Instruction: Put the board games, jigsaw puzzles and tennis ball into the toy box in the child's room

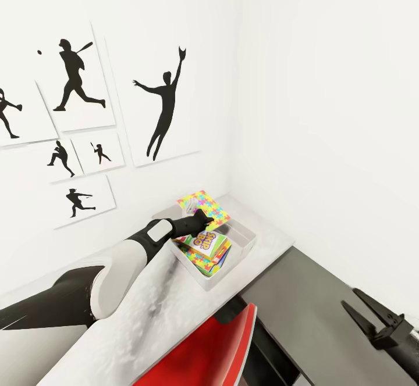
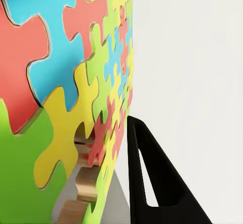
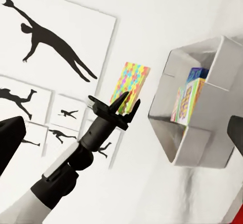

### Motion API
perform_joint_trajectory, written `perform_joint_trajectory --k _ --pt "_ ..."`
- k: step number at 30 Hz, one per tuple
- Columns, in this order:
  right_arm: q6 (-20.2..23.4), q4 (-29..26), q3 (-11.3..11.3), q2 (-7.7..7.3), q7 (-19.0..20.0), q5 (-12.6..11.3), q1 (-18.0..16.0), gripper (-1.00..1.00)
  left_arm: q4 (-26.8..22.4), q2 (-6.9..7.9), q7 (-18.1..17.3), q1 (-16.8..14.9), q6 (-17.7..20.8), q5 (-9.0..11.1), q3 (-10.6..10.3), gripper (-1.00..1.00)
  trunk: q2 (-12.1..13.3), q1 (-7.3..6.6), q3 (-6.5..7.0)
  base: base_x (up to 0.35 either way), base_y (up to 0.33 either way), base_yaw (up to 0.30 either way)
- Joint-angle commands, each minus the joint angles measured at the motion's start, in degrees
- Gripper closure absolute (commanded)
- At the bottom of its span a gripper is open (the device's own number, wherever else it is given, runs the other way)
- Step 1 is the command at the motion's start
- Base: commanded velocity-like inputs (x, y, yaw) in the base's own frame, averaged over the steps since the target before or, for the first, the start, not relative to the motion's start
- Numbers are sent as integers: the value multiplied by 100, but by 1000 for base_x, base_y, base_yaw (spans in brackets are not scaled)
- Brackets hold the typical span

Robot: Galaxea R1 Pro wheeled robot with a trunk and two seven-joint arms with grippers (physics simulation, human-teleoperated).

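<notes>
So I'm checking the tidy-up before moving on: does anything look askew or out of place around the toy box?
Only the jigsaw puzzle: the left pincer holds it tilted above the toy box's far rim, not yet inside. The Skip-Bo box lies slanted on another puzzle.

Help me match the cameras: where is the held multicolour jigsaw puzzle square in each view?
Head view: thin multicolour jigsaw puzzle square, centre, above the translucent grey toy box.
Left wrist view: fills the picture's left half.
Right wrist view: upright, centre.
Shared landmark: the left gripper holding it.
</notes>
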Motion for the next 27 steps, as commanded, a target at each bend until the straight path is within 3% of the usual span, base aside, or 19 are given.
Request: perform_joint_trajectory --k 1,2,10,16,27 --pt "16 -36 29 -2 -13 8 -35 -100 -3 -2 4 -4 43 -10 48 100 -12 3 -11 0 0 0" --pt "13 -204 362 -2 -1390 4 -875 -100 -4 -2 6 -4 46 -10 48 100 -12 3 -11 0 0 0" --pt "8 -183 664 5 -2035 -3 -1419 -100 -4 -2 9 -4 56 -7 48 100 -12 3 -11 0 0 0" --pt "-1 -165 1013 13 -2582 -3 -1830 -100 -4 -2 9 -4 65 -5 48 100 -12 3 -11 0 0 0" --pt "-1 -114 1076 82 -2903 -1 -2163 -100 -4 -2 17 -4 69 -5 48 100 -12 3 -11 0 0 0"
